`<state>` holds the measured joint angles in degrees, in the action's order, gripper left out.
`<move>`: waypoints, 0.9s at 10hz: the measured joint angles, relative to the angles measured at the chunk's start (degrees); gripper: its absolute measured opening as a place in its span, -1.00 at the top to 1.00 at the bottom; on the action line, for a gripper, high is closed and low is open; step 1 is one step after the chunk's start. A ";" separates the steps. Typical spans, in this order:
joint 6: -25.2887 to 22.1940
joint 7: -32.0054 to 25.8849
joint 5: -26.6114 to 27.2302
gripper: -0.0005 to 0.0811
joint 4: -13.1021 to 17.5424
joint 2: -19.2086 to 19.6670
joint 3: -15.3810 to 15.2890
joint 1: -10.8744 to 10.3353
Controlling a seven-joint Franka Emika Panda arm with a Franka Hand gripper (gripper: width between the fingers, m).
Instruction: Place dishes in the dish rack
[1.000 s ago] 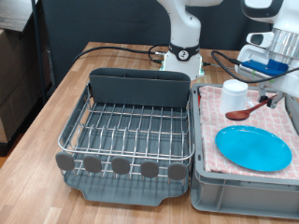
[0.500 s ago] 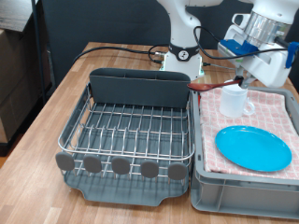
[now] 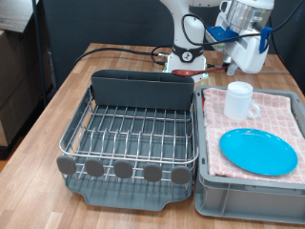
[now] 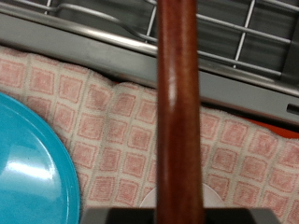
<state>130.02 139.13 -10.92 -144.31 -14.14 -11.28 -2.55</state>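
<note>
My gripper (image 3: 234,63) hangs above the white mug in the grey crate, shut on the dark reddish-brown wooden spoon (image 3: 226,67). In the wrist view the spoon's handle (image 4: 177,103) runs straight down the middle. The white mug (image 3: 238,100) stands on the pink-checked cloth (image 3: 278,113). The light-blue plate (image 3: 257,151) lies flat nearer the front and also shows in the wrist view (image 4: 28,173). The silver wire dish rack (image 3: 133,129) stands at the exterior view's left of the crate, with a dark grey caddy (image 3: 143,91), grey tabs (image 3: 124,170) and tray (image 3: 133,198). No dish shows in it.
The grey plastic crate (image 3: 243,200) carries the cloth and sits tight against the rack's side. The robot base (image 3: 188,52) and black cables (image 3: 124,52) lie behind the rack. The wooden table (image 3: 38,143) shows to the exterior view's left.
The spoon lay on the cloth beside the mug; the gripper took hold of it and lifted it up and towards the exterior view's left, over the white mug.
</note>
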 joint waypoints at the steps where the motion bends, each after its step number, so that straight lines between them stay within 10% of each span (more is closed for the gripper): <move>1: 0.81 0.03 0.32 0.74 -2.33 -2.91 0.12 -0.01; 9: -4.96 8.62 0.98 0.74 -4.92 -6.39 2.65 0.10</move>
<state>125.06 147.75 -9.94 -149.23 -20.54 -8.63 -2.45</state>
